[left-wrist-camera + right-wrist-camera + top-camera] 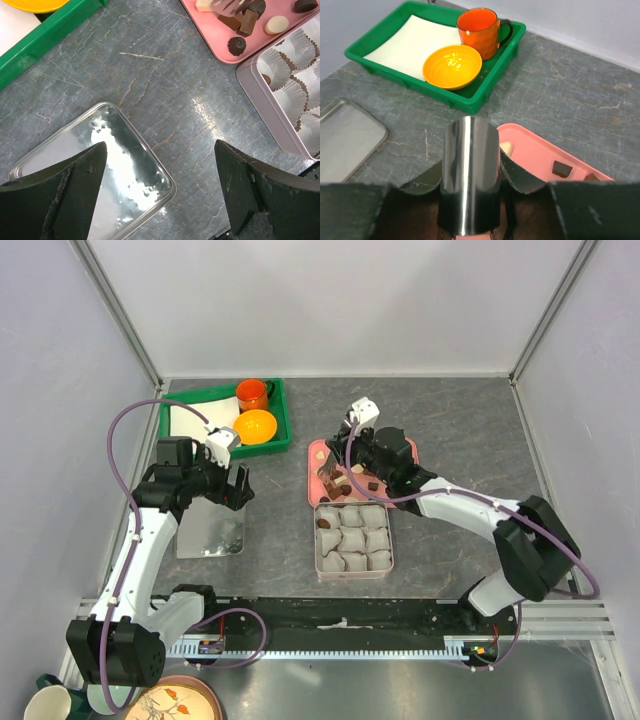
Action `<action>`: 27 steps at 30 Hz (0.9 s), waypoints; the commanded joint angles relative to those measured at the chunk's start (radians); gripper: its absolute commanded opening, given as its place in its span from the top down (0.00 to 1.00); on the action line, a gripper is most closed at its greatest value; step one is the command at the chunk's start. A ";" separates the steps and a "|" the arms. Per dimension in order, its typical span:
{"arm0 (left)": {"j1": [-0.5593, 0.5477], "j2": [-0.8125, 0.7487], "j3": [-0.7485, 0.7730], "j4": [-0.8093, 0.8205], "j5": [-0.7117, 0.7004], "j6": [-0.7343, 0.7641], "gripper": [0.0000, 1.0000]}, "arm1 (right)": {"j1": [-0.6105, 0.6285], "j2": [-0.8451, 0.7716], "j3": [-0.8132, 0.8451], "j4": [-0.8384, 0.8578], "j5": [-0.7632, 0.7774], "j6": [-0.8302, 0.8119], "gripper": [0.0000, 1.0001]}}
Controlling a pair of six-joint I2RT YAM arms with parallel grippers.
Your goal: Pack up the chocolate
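chocolate, small dark lumps, is lying on your smooth pink tray; your right gripper is clamping shiny curved tongs, left gripper is gaping wide.

Shiny tool hides part of pink tray & grip of R claw; metal lid cut off.

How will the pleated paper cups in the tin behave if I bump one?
Likely light and floppy: the paper cups look thin and pleated, so a bump may crumple or shift one. Packed side by side in the tin, they probably won't slide far.
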 commanded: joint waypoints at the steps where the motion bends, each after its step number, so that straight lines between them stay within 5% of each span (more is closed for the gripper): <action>1: 0.007 -0.017 0.007 0.001 -0.001 0.027 0.05 | 0.004 -0.127 0.032 -0.036 -0.009 -0.021 0.85; 13: 0.007 -0.031 0.011 -0.006 0.004 0.026 0.05 | 0.004 -0.173 0.041 -0.071 -0.012 -0.028 0.85; 27: 0.007 -0.015 0.025 -0.003 0.030 0.018 0.05 | 0.002 -0.515 0.053 -0.545 -0.090 -0.076 0.86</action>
